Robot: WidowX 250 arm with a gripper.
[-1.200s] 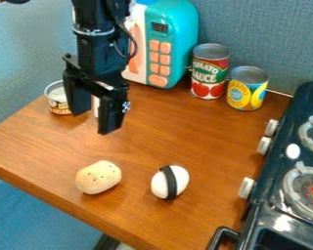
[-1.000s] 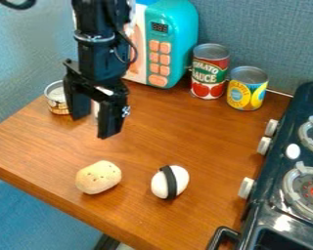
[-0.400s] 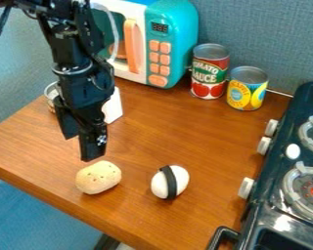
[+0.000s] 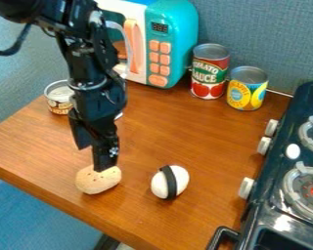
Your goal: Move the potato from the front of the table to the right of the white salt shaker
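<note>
Gripper [image 4: 94, 157] open, nothing held, fingers spread apart, pointing down just over the toy potato [image 4: 97, 182]. One fingertip overlaps the potato's upper edge in view; can't tell if it touches. Other finger sits farther up and left of that one. Arm [image 4: 87, 58] comes in from upper left, above the potato.

Potato = landmark: tan, dark dots, lying on the wooden table [image 4: 166, 122], near its front edge. White egg-shaped toy with black band [image 4: 171, 182] is right of the potato, near, not touching it. Small open-looking can [image 4: 58, 99] well behind potato, slightly left. Some white thing [image 4: 119, 116] behind potato too, mostly hidden by arm, can't tell what. Teal toy microwave [image 4: 182, 49], orange buttons, far behind potato and to the right. Red tomato can [image 4: 209, 72] farther right of potato, also at back; yellow-and-blue can [image 4: 247, 89] beside that. Black toy stove [image 4: 308, 97] well right of potato, along the table's side.
</note>
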